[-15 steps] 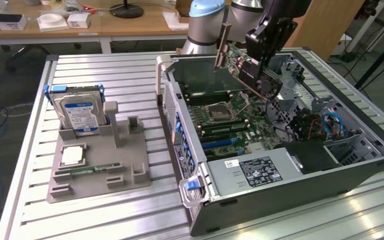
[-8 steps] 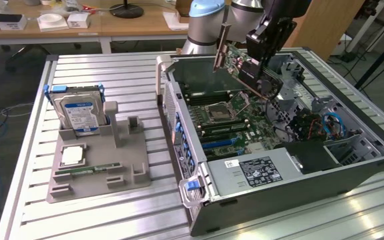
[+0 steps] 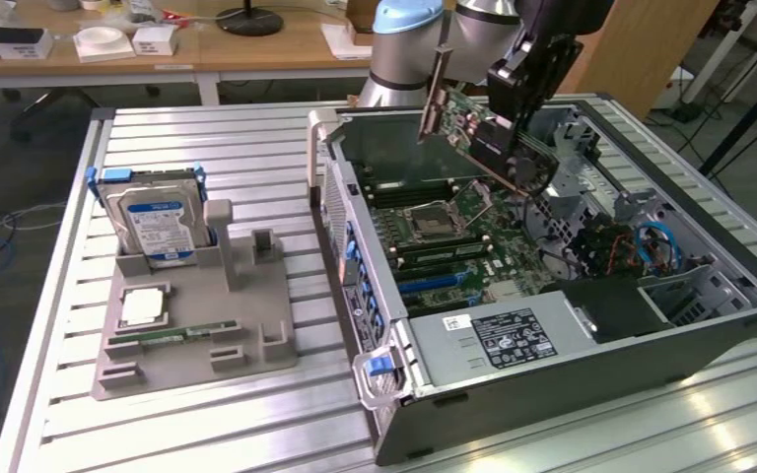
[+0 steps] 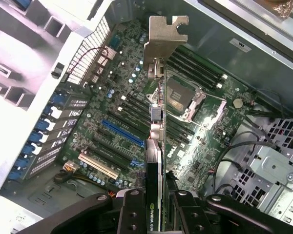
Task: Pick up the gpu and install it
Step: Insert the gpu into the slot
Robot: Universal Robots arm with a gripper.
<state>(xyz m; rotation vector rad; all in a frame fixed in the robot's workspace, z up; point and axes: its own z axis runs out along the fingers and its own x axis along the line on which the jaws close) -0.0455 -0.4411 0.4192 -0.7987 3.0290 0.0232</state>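
In the exterior view, the gripper (image 3: 508,126) is seen clamped on the gpu (image 3: 457,123), which is held in the air above the open computer case (image 3: 589,394), clear of the motherboard (image 3: 464,241) below it. The card is tilted, with its silver end bracket (image 3: 433,89) uppermost and its green board sloping down toward the case interior. The case lies on its side on the slatted metal table (image 3: 221,434), toward the table edge on the exterior view's right, with the power supply (image 3: 504,340) at its near end. A grey parts holder (image 3: 194,365) is set on the table well apart from the case, toward the edge on the exterior view's left. A hard drive (image 3: 155,222) with a blue label stands upright at the holder's far end; a processor (image 3: 142,305) lies flat nearer the front, and a memory stick (image 3: 171,337) lies just beside it. In the wrist view, the gpu (image 4: 156,122) is seen edge-on, its end bracket (image 4: 166,34) farthest from the gripper. The black fingers (image 4: 132,214) of the gripper (image 4: 158,212) are pressed against both faces of the card. Under the card, not touching it, the motherboard (image 4: 117,107) is seen with a blue expansion slot (image 4: 122,134), a pale slot (image 4: 97,165), the processor socket (image 4: 183,97) and the memory slots (image 4: 195,68).
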